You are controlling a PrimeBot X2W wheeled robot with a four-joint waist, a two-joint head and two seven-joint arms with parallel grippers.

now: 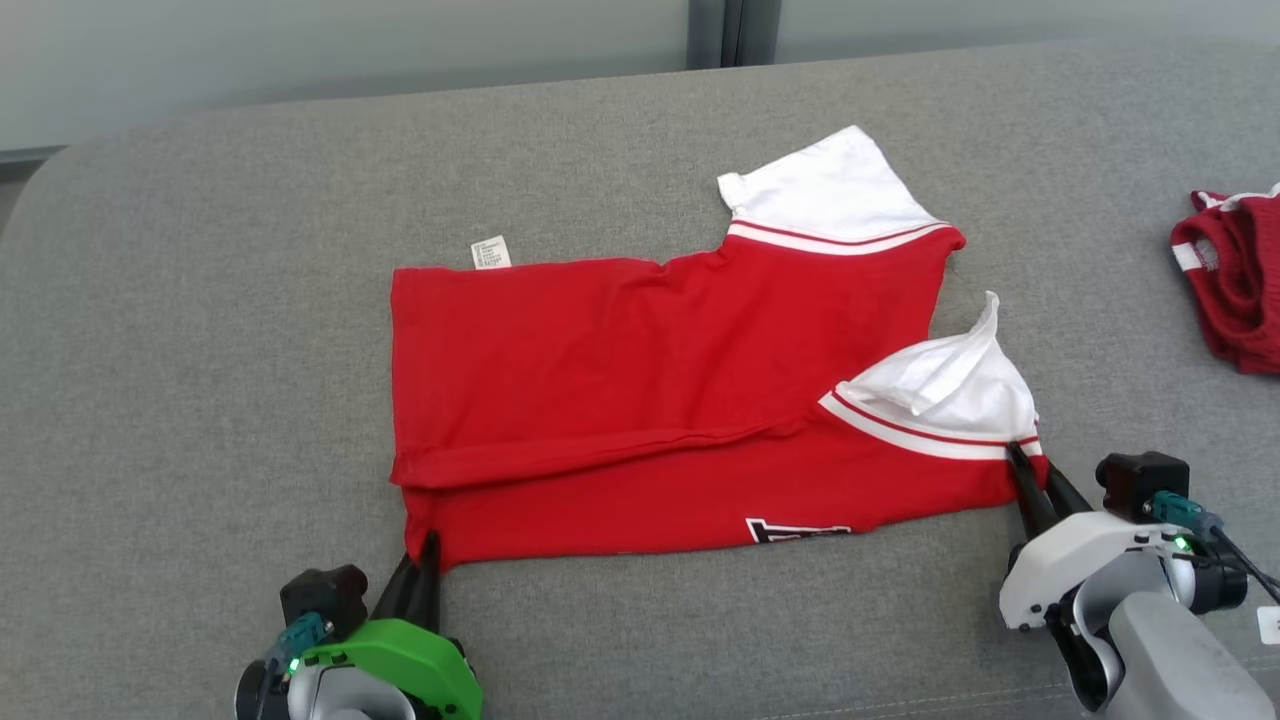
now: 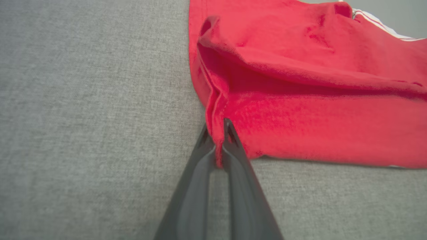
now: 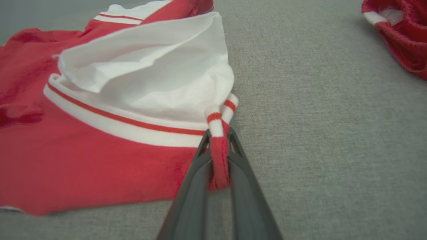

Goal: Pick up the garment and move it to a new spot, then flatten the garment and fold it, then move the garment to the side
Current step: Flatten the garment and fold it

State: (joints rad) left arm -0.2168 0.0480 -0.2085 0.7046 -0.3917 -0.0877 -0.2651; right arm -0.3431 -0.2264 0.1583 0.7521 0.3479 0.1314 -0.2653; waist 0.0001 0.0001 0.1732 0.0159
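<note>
Head view: a grey fabric surface [image 1: 200, 420] fills most of the frame. The red garment [image 1: 640, 370] lies at its middle, spread mostly flat, with a long crease running across its near part. Its two white sleeves sit on the right side. The far sleeve [image 1: 830, 190] lies flat, and the near sleeve [image 1: 950, 390] is puffed up and crumpled. A second red piece [image 1: 1235, 280] is bunched at the right edge, well apart.

The left gripper [image 1: 425, 545] is at the garment's near-left corner. In the left wrist view its jaws are drawn narrow, pinching the red hem between the dark fingers [image 2: 233, 143].

The right gripper [image 1: 1015, 455] is at the near-right corner, just below the striped band. In the right wrist view its jaws are clamped on a bunched red edge of the garment [image 3: 83, 166].

Small marks: a white care label [image 1: 491, 252] sticks out at the far-left edge, and a black-and-white print [image 1: 795, 530] shows at the near hem, partly hidden.
</note>
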